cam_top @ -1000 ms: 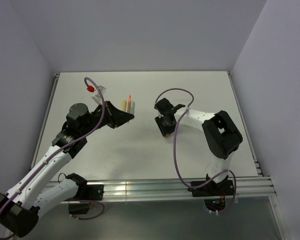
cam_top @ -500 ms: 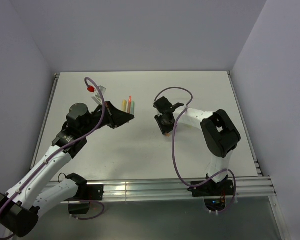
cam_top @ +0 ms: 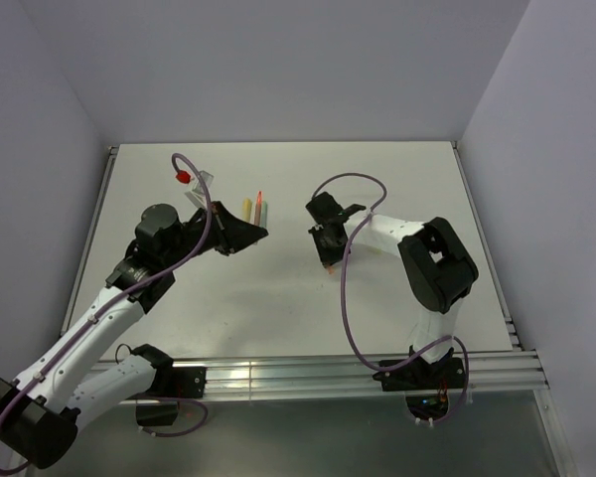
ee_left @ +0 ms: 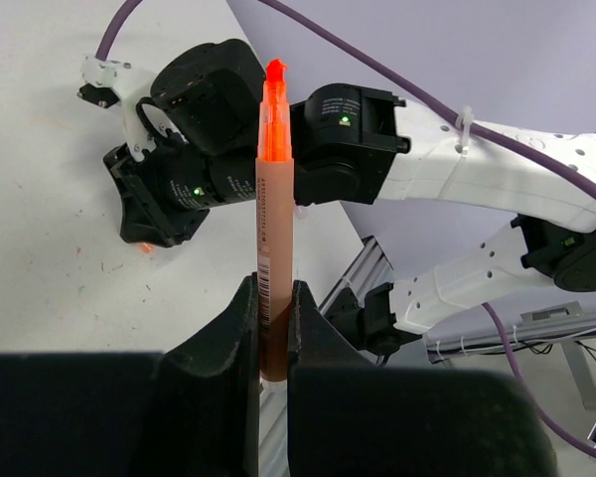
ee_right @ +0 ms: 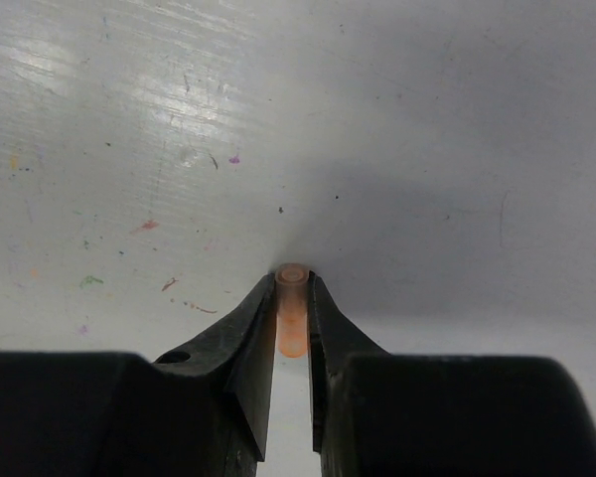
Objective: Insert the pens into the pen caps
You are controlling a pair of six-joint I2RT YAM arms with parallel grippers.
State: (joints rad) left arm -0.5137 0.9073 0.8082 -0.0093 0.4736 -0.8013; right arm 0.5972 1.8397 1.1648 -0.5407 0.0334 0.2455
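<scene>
My left gripper (cam_top: 246,233) (ee_left: 270,288) is shut on the lower end of an orange-red pen (ee_left: 274,189). It holds the pen above the table with the bare tip (cam_top: 259,195) pointing away from the fingers. My right gripper (cam_top: 326,258) (ee_right: 292,283) is shut on a short, pale orange translucent pen cap (ee_right: 292,310), low over the white table (ee_right: 397,129). The cap's end reaches just past the fingertips. In the left wrist view the right gripper (ee_left: 164,204) shows behind the pen. A yellow stick (cam_top: 246,209) and a mint stick (cam_top: 264,213) lie behind the left gripper.
A red piece (cam_top: 182,177) sits on the left arm's purple cable at the back left, by a clear plastic bit (cam_top: 201,181). An aluminium rail (cam_top: 308,373) runs along the table's front edge. Grey walls close in the back and both sides.
My right gripper has shifted a little to the left and back with the cap. My left arm and the orange-red pen have barely moved.
</scene>
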